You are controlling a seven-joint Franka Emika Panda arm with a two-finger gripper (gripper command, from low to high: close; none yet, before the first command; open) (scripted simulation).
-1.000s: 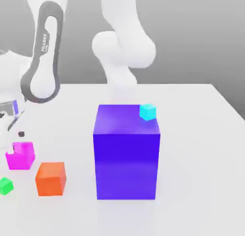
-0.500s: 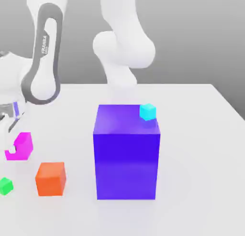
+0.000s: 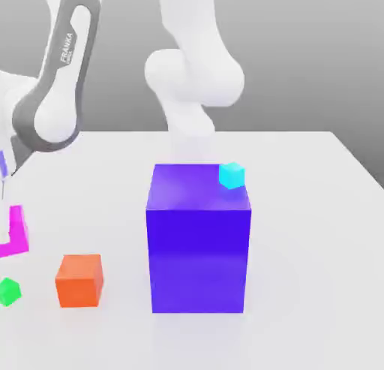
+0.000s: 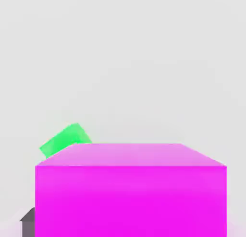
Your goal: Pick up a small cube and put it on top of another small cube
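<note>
Claw pinching the magenta-pink cube at the exterior view's left edge, cube lifted clear of the white desk. In the hand view, magenta-pink cube close up against the camera, green cube peeking out behind it. Below the claw and toward the exterior view's right: tiny green cube and orange cube, both on the desk. Farther right: tall purple block, 1 small cyan cube on its top corner. White arm overhead.
</note>
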